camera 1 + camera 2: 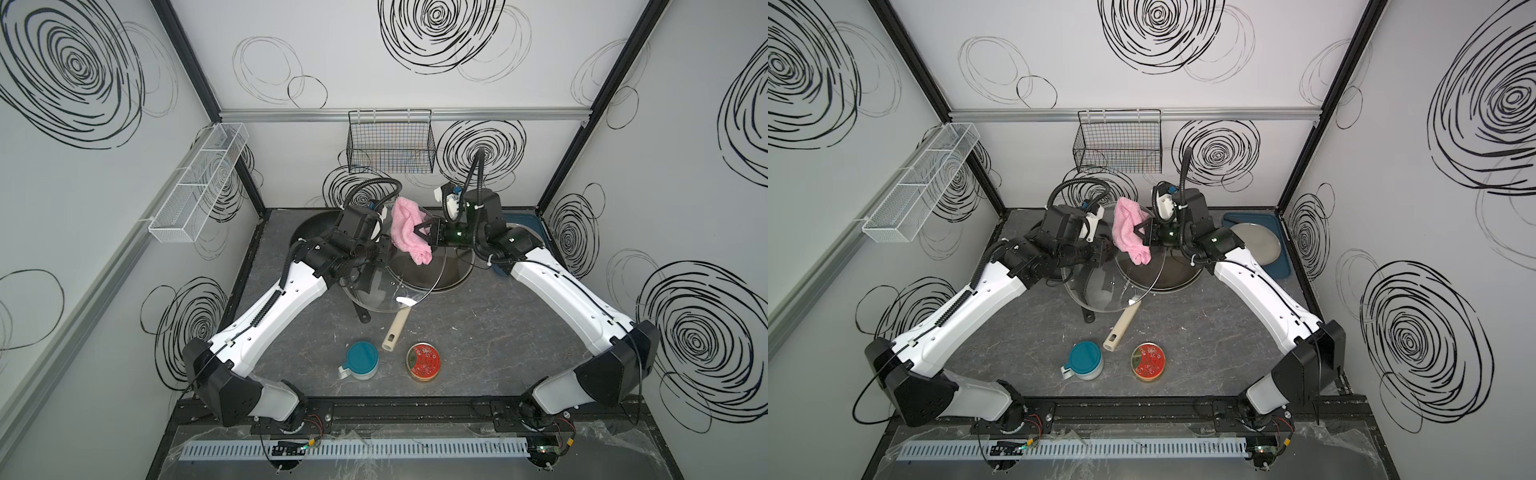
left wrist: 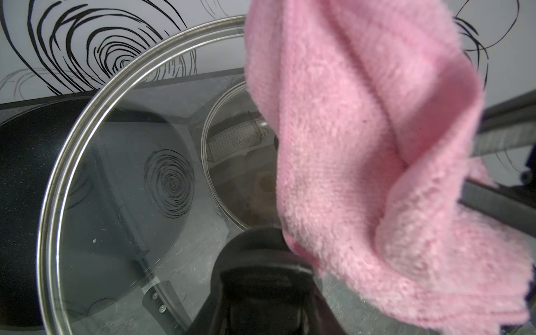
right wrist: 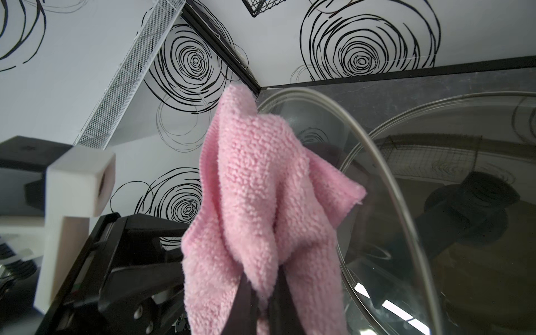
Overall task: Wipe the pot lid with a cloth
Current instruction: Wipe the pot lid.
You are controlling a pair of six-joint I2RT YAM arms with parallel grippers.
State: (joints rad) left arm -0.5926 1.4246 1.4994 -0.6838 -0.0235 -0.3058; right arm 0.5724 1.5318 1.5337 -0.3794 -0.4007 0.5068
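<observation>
Above the grey table (image 1: 478, 332), held up on a tilt: glass pot lid (image 1: 399, 291), black knob (image 2: 261, 255) clamped between the shut fingers of the left gripper (image 1: 365, 277). Beneath it, dark pan (image 1: 455, 270) with cream handle (image 1: 395, 332). At the lid's raised far rim, pink cloth (image 1: 405, 228), bunched and hanging, pinched tight in the closed fingers of the right gripper (image 1: 422, 235). Near the front edge, well apart from the lid, teal-topped cup (image 1: 360, 360) and, beside it, red tin (image 1: 423, 360).

cloth (image 1: 409, 232) at lid (image 1: 384, 296) far rim, cup (image 1: 362, 360) left of tin (image 1: 423, 360)
</observation>
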